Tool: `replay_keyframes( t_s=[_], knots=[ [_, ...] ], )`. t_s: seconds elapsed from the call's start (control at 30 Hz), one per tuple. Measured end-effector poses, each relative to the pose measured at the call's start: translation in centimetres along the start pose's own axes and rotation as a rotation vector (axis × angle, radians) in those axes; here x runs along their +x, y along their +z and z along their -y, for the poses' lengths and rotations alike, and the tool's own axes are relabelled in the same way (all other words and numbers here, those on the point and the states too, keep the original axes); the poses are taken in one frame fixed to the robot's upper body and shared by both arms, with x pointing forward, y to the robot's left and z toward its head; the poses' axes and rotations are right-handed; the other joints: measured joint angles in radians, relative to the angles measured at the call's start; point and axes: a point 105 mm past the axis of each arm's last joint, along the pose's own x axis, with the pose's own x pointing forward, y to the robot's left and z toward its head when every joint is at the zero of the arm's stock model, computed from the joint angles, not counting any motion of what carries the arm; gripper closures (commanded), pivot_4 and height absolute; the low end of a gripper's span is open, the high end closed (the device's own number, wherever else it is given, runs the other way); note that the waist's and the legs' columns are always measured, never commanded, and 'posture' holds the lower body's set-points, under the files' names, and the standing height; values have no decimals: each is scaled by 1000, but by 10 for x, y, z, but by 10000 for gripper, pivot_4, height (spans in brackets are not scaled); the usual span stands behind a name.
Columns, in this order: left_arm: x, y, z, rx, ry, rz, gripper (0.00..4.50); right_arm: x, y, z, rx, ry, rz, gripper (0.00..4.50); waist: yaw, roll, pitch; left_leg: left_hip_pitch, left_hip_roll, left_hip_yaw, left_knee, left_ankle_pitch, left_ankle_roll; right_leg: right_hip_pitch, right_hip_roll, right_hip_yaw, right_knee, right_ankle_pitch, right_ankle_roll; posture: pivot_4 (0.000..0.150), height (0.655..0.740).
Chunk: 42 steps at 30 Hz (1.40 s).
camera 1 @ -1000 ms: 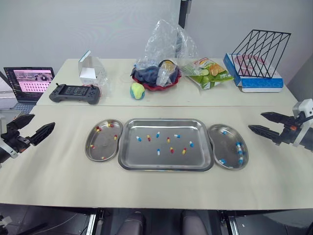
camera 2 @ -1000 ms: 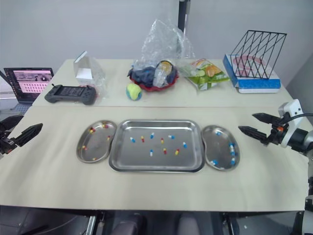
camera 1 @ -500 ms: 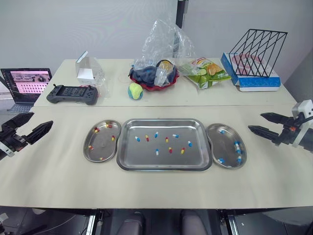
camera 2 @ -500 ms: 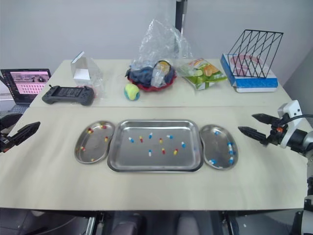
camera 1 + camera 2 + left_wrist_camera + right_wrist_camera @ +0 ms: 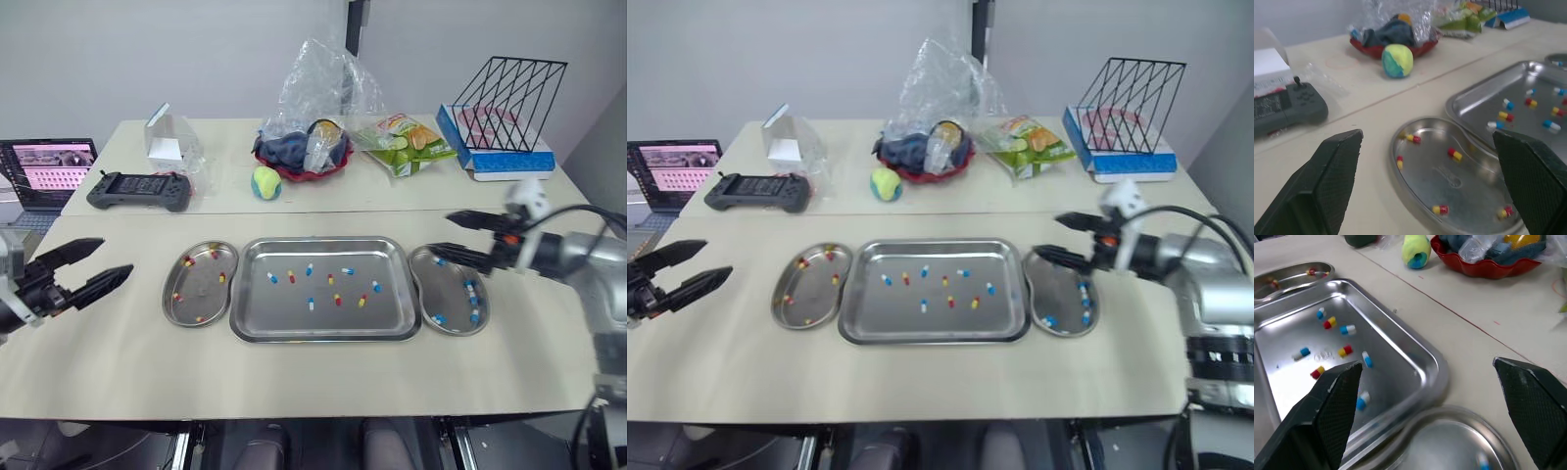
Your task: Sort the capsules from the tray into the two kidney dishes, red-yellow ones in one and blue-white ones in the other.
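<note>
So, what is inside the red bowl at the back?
A dark blue cloth and something yellow lie in the red bowl, under a crumpled clear plastic bag; the plastic hides the rest.

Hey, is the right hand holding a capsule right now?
No, the right hand is open with nothing between its fingers, hovering by the right kidney dish.

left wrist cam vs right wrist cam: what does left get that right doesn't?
Left wrist's extras: the white box, the snack bag, the blue box, and the left gripper, open, short of the left dish.
Right wrist's extras: the right gripper, open, near where the tray meets the right dish.
Shared: the tray with mixed capsules, the left dish, the ball, the red bowl.
</note>
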Motion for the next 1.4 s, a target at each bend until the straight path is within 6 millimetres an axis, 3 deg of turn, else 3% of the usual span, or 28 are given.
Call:
replay_keyframes(
  t_s=[0.03,0.2,0.5,0.67,0.97,1.17,1.4],
  knots=[
    [-1,-2,3,1,-9,-7,447,21,8,-17,-14,61,23,0,0,0,0,-1,0,0,0,0,0,-1,0,0,0,0,0,1500,7400],
    [-13,-2,11,20,11,-15,447,83,24,-74,-95,207,55,0,12,-1,0,-3,-1,0,1,0,-1,-2,-1,-1,-1,1,-1,1500,7400],
    [-22,-3,24,33,19,-38,447,147,22,-100,-153,126,18,0,10,-3,-1,-2,0,-2,-1,1,-3,-4,0,-1,1,2,-3,1500,7400],
    [-34,-1,35,23,42,-32,447,188,8,-124,-59,71,-29,0,-10,-4,-2,-2,1,1,-6,5,-9,-12,0,-1,4,3,-5,1500,7400],
    [-34,-4,36,8,63,-40,447,211,-3,-142,-47,102,-96,0,-17,-5,-2,-1,2,1,-8,4,-8,-12,0,-2,3,4,-6,1500,7400],
    [-33,-3,36,19,61,-40,0,219,-8,-148,-20,114,-107,18502,-17,-5,-2,-1,2,1,-9,4,-8,-12,0,-2,2,4,-6,1500,7400],
    [-32,0,32,42,82,-24,0,220,-15,-145,-20,91,-127,18502,-17,-5,-2,-1,2,1,-9,4,-8,-12,0,-2,2,4,-6,1500,7400]
  ],
)
